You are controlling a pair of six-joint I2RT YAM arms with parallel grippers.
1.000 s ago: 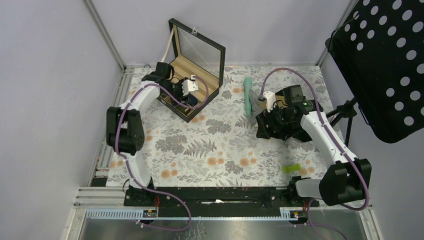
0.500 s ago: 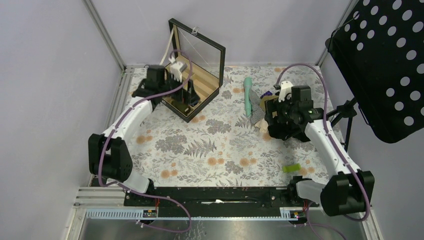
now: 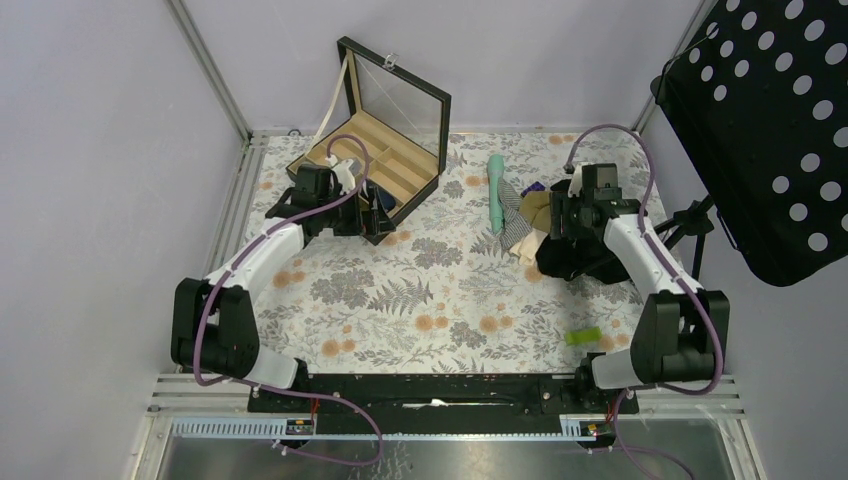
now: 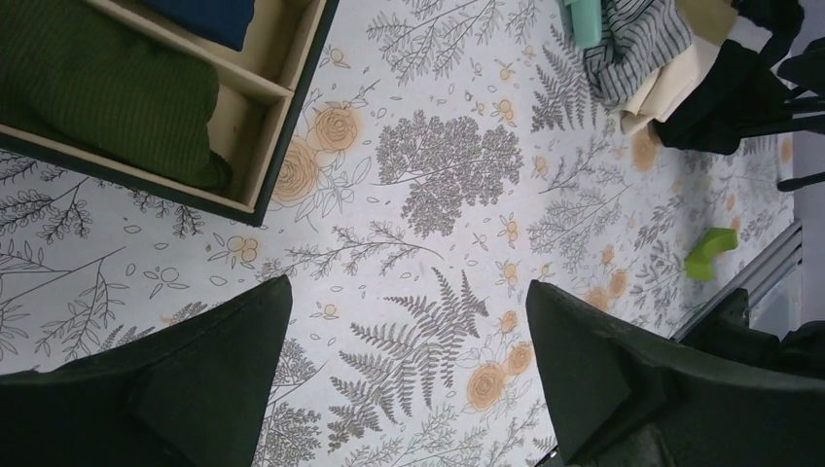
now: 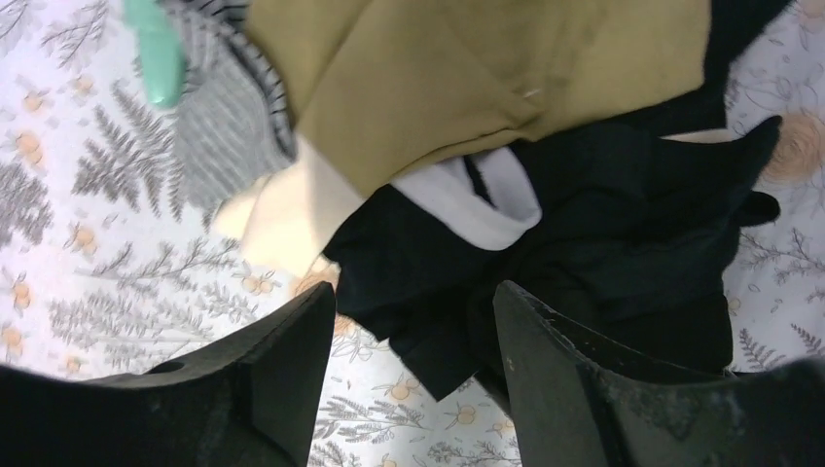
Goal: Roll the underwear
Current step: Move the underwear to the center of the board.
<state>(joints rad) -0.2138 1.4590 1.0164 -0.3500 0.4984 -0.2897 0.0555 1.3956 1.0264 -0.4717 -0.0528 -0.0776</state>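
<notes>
Two sets of fingers work well apart on the floral surface (image 3: 440, 290). My left fingers (image 4: 409, 292) hang spread wide and empty above bare print, just past the near corner of the open black compartment box (image 4: 292, 126). Through the left wrist camera I see a rolled green cloth (image 4: 107, 97) in one compartment and a blue cloth (image 4: 209, 15) in the one beyond it. My right fingers (image 5: 413, 290) are over the clothes heap on the right side of the surface, parted, with dark fabric under and between them; I cannot tell whether they touch it. That dark fabric is the underwear (image 5: 428, 258), nearly black, with a white waistband strip (image 5: 477, 209) at its top edge. It is crumpled and unrolled, lying partly under a tan garment (image 5: 486, 68). Beside the tan one lie a grey striped cloth (image 5: 229, 117), a cream cloth (image 5: 282, 214) and a teal item (image 5: 156, 49). More black cloth (image 5: 642, 214) spreads to the right, and I cannot tell where the underwear ends and that begins. A small green object (image 3: 583, 336) sits alone toward the near right edge.
</notes>
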